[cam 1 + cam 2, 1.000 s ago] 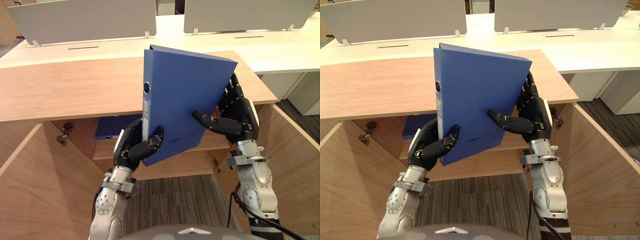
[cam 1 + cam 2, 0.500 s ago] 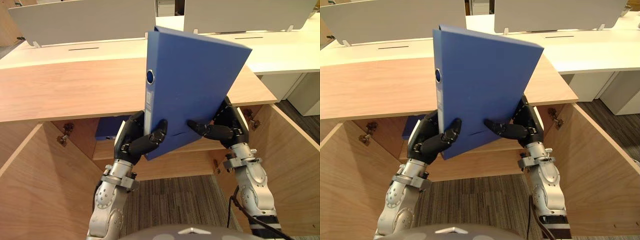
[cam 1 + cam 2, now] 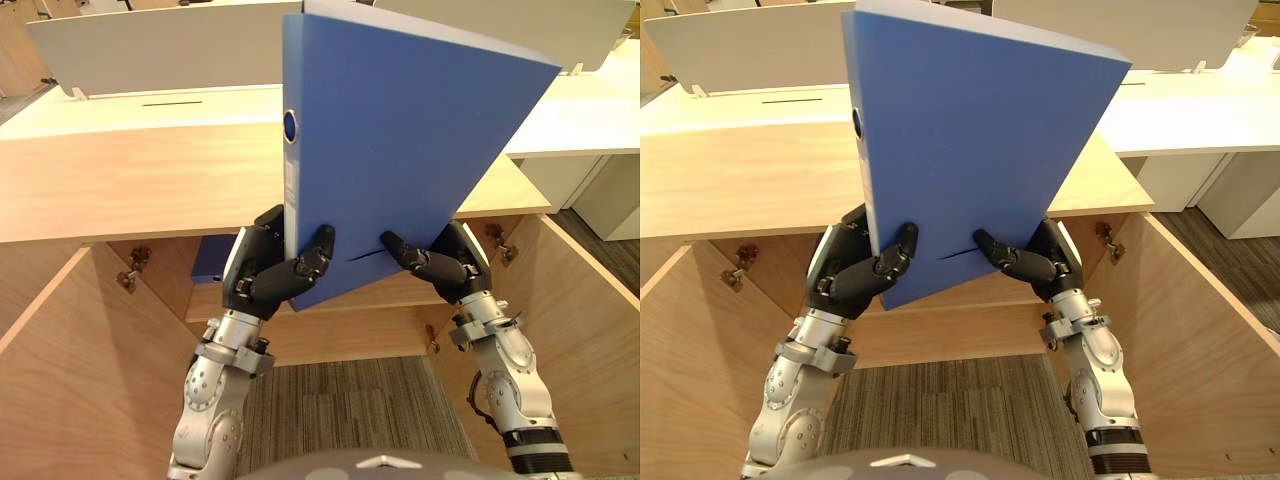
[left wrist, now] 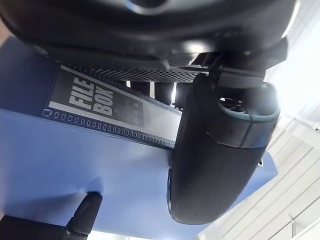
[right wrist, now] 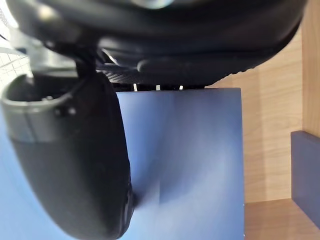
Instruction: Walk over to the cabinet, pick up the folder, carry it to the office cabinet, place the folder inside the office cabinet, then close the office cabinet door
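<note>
A blue folder point(image 3: 400, 150) stands upright and tilted, lifted in front of the low wooden cabinet point(image 3: 130, 180). My left hand point(image 3: 270, 275) is shut on its lower spine corner, thumb across the front cover and fingers behind. On the lower right edge my right hand point(image 3: 440, 265) is still closing, thumb on the cover. In the left wrist view the folder's labelled spine point(image 4: 100, 115) passes under the thumb point(image 4: 220, 150). The right wrist view has the thumb point(image 5: 75, 160) pressed on the blue cover point(image 5: 190, 165).
Both cabinet doors hang open, left door point(image 3: 60, 380) and right door point(image 3: 590, 340). Another blue folder point(image 3: 208, 260) lies on the inner shelf. White desks with grey dividers point(image 3: 150, 50) stand behind the cabinet. Carpet point(image 3: 340, 410) lies below.
The folder has risen higher and closer to the camera. My right hand has slid from the folder's side edge down to its lower edge; the left hand keeps its hold.
</note>
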Controlling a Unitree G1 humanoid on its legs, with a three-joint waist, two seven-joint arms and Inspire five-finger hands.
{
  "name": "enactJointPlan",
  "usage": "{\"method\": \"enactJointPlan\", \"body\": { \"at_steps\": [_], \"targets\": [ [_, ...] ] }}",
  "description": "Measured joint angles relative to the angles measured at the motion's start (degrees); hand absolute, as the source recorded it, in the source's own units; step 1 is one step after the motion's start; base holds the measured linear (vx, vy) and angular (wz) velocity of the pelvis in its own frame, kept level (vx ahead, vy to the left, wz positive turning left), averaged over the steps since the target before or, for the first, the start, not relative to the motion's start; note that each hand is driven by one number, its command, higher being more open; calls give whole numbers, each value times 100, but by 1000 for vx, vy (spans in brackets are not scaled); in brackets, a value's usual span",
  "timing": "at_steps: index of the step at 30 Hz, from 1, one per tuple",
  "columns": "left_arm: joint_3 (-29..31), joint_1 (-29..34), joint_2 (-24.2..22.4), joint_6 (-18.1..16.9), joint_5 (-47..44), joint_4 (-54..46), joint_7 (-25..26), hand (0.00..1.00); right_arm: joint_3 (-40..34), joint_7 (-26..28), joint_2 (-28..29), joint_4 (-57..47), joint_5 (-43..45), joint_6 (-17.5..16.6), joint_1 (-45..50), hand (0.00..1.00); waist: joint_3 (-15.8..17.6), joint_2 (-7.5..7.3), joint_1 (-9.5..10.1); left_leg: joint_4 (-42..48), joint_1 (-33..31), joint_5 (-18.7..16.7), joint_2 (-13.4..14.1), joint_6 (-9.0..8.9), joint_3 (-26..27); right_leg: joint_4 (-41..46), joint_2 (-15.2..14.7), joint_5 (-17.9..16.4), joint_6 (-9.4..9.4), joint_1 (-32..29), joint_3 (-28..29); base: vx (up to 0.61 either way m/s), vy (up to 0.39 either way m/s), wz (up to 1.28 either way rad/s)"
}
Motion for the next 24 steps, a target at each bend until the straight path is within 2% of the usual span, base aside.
{"method": "enactJointPlan", "body": {
  "at_steps": [4, 5, 7, 16, 21, 24],
  "targets": [
    [7, -1, -8, -8, 13, 65, 56, 0, -7, -72, 35, 3, -13, 5, -8, 0, -3, -5, 0, -57, -7, 47, -2, 1, -13, 13, 5, 1, -2, -38, -12, 0, 0, 0],
    [8, -15, -16, -37, 27, 170, 74, 100, -10, -75, 58, 6, -42, 19, -8, 0, -5, -6, 0, -57, -5, 51, -2, 2, -23, 21, 4, 1, -2, -36, -22, -36, -12, 3],
    [114, -76, -82, -47, 77, 367, 165, 100, 48, 27, 67, 6, -43, 19, -8, 0, -8, -11, -6, -57, -8, 64, -1, 3, -36, 24, 5, 1, -2, -36, -34, -37, -13, 4],
    [229, -82, -166, -69, 774, 628, 475, 100, 162, -273, 357, 6, -503, 134, -32, 0, -24, -56, 19, -59, -39, 107, -3, -7, -114, 25, 4, 3, -7, -42, -101, -37, -12, 4],
    [429, -67, -465, -110, 889, 628, 735, 100, 135, -567, 637, 4, -511, 157, -40, 0, -9, -80, 22, -59, -52, 111, -2, -11, -131, 20, 6, 4, -8, -40, -116, 0, 0, 0],
    [858, -14, -703, -192, 1046, 646, 1124, 100, -55, -745, 888, -14, -511, 156, -61, 0, 10, -110, 22, -59, -70, 111, -2, -11, -156, 10, 5, 4, -9, -39, -138, -13, -7, 4]
  ]
}}
